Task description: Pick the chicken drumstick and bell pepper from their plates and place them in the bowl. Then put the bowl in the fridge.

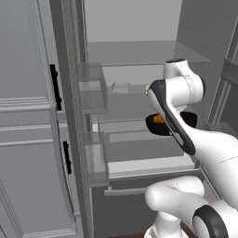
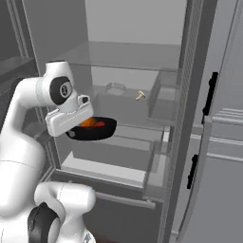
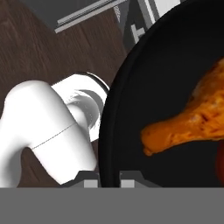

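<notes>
The glossy dark bowl [image 3: 114,118] hangs in the air in front of the open fridge [image 2: 137,54], level with its middle shelves. My gripper [image 3: 109,180] is shut on the bowl's near rim, one fingertip on each side of the wall. Inside the bowl lies the orange-brown chicken drumstick [image 3: 188,129], and the dark-red bell pepper [image 3: 220,162] shows at the edge beside it. From the base, the bowl [image 2: 97,131] shows under my white hand with the drumstick [image 2: 88,122] and pepper [image 2: 99,124] in it. My arm covers the middle of the bowl [image 1: 155,124]. The plates are out of view.
Both fridge doors stand open: one door [image 1: 28,116] on the left, the other door [image 2: 223,142] on the right, with clear door bins [image 2: 163,102]. A clear container [image 2: 115,88] and a small tan object [image 2: 140,95] sit on a glass shelf. A pale drawer [image 1: 148,165] is below the bowl.
</notes>
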